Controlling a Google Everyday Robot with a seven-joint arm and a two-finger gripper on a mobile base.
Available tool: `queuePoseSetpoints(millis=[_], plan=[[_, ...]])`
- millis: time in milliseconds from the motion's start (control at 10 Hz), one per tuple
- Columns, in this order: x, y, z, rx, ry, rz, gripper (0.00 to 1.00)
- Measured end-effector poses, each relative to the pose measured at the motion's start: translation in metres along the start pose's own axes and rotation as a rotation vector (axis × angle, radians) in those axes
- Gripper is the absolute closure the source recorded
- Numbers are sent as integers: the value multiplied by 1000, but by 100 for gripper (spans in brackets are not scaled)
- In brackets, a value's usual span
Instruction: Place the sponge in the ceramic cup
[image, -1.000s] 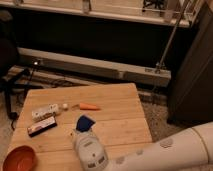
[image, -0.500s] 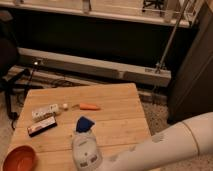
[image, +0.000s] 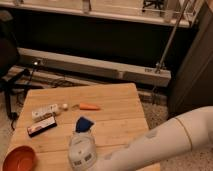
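My pincer (image: 82, 141) hovers at the sponge (image: 83, 123); whether it grips, I cannot tell. The ceramic cup (image: 20, 159), well apart, holds no sponge.

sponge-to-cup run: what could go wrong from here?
1. The hand sits at the near side of the sponge, hiding the contact; a poor grip may go unnoticed.
2. The ceramic cup stands at the near-left corner of the table; a nudge might push it off.
3. The dark box lies near the leftward path.
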Motion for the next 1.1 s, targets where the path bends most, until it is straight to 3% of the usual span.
queuePoseSetpoints(millis=[1100], plan=[[-2, 3, 14, -46, -44, -26, 100]])
